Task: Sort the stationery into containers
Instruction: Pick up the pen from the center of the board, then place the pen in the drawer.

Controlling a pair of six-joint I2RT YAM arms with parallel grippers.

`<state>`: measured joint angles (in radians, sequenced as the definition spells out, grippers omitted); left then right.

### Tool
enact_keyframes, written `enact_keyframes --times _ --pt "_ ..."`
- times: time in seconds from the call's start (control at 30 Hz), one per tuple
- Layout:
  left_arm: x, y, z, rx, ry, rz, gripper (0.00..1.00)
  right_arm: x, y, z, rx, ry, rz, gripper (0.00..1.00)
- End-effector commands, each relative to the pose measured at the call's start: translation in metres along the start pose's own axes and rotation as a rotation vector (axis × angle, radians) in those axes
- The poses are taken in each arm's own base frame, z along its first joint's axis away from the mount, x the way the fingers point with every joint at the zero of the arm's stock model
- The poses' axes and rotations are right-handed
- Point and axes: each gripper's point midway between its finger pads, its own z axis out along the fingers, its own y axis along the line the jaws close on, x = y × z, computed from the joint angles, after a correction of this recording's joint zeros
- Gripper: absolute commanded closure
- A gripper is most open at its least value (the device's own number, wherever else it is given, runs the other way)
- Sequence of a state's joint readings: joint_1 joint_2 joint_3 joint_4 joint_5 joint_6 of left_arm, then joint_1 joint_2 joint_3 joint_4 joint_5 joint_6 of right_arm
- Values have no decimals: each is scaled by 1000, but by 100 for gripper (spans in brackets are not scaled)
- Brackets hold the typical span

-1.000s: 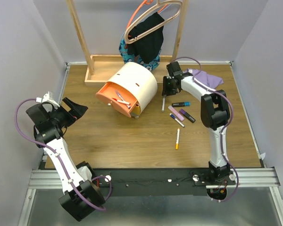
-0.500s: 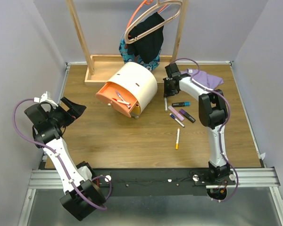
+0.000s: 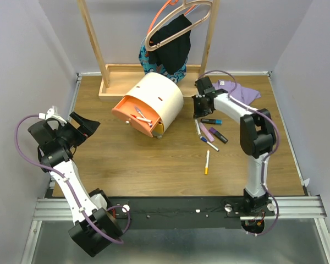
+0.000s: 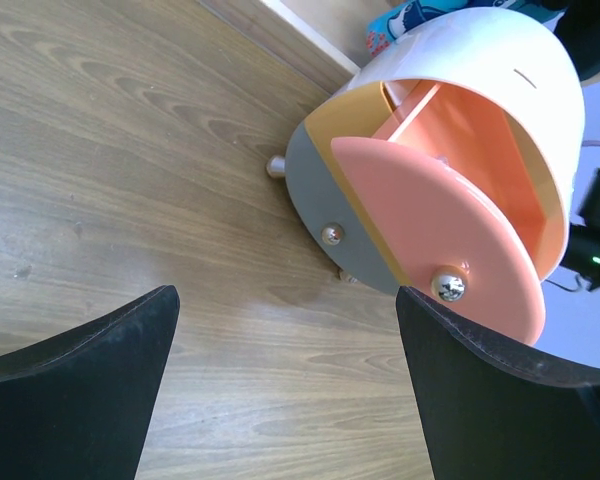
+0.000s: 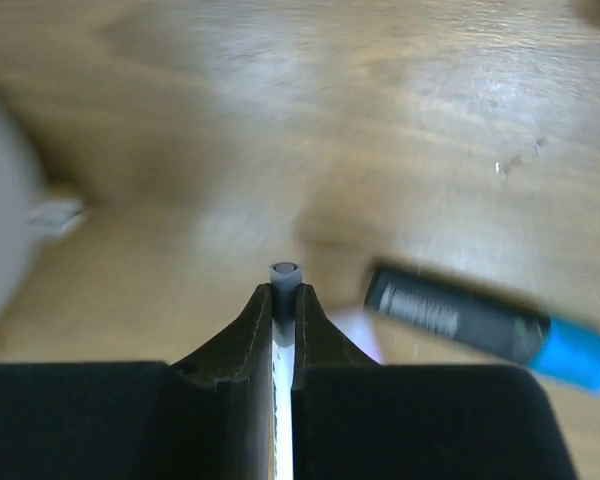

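Observation:
The cream drum chest (image 3: 157, 93) lies at the table's middle back, its orange drawer (image 3: 135, 116) pulled open with pens inside and the yellow drawer (image 3: 160, 128) beneath it. My right gripper (image 3: 201, 108) is shut on a white pen with a grey end (image 5: 284, 283), just right of the chest. Below it on the wood lie a black marker with a blue cap (image 3: 211, 121), a pink marker (image 3: 204, 132), a dark purple one (image 3: 218, 135), a blue-white pen (image 3: 207, 142) and an orange-tipped pen (image 3: 207, 162). My left gripper (image 3: 83, 126) stands open and holds nothing at the far left, facing the orange drawer front (image 4: 440, 240).
A purple cloth (image 3: 239, 89) lies at the back right behind my right arm. The wooden rack base (image 3: 121, 83) with hangers and clothes (image 3: 170, 47) stands behind the chest. Grey walls close the table on both sides.
My right gripper has closed on the white pen and shifted slightly toward the table's front with it. The left arm has barely moved.

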<state>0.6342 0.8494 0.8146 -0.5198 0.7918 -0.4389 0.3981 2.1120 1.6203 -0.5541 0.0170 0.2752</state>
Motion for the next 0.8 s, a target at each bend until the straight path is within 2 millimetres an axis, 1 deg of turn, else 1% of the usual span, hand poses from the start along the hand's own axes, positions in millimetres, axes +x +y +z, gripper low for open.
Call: enact_keyframes --times 0.0,0.03,0.07,0.1,0.13,0.17,0.2,0.23,0.27,0.3,0.33,0.37,0.4,0.43,0.47,0.5,0.53,0.63,0.67,0.7,0.73,0.77 --pt "-9 -6 5 54 -13 -14 1 -34 45 -95 -272 -130 -45 99" --pt "-12 -7 6 61 -20 -17 1 -41 51 -119 -305 -174 -56 99" --pt "-13 -7 7 62 -25 -21 1 -38 53 -125 -323 -176 -62 99" --pt "-15 -8 7 68 -27 -21 1 -37 60 -136 -371 -184 -72 99" --pt "-17 -9 8 72 -32 -17 1 -41 66 -153 -407 -225 -96 99" --pt "-18 -10 7 74 -36 -19 1 -39 70 -160 -433 -233 -110 99" --pt "-19 -10 8 76 -36 -21 1 -38 78 -170 -482 -244 -129 99" --pt "-19 -11 8 78 -38 -20 1 -41 88 -180 -521 -281 -169 99" --pt "-19 -12 7 82 -38 -21 1 -45 97 -200 -557 -331 -208 99" --pt "-19 -12 8 83 -38 -21 1 -46 110 -212 -610 -358 -252 99" --pt "-19 -13 7 84 -39 -18 1 -46 129 -226 -653 -412 -340 99" --pt "-19 -13 7 84 -40 -17 1 -48 141 -241 -683 -448 -386 99" --pt "-18 -13 7 83 -39 -19 1 -46 154 -249 -721 -463 -427 99" --pt "-17 -14 6 86 -40 -19 1 -48 174 -268 -761 -509 -496 99" --pt "-16 -14 6 85 -39 -20 1 -47 186 -276 -779 -523 -527 99" --pt "-16 -14 5 84 -41 -17 1 -45 196 -274 -789 -519 -554 99" --pt "-15 -15 4 83 -41 -17 1 -46 215 -291 -824 -547 -595 99" --pt "-12 -15 3 82 -40 -18 1 -44 243 -288 -835 -571 -694 99" --pt "-12 -16 2 82 -40 -18 1 -44 256 -298 -853 -593 -721 99" --pt "-11 -17 1 83 -39 -18 1 -44 261 -299 -861 -596 -732 99" --pt "-10 -17 0 82 -37 -17 1 -44 267 -288 -863 -579 -734 99" --pt "-10 -18 -1 81 -38 -13 1 -47 275 -294 -874 -595 -740 99"
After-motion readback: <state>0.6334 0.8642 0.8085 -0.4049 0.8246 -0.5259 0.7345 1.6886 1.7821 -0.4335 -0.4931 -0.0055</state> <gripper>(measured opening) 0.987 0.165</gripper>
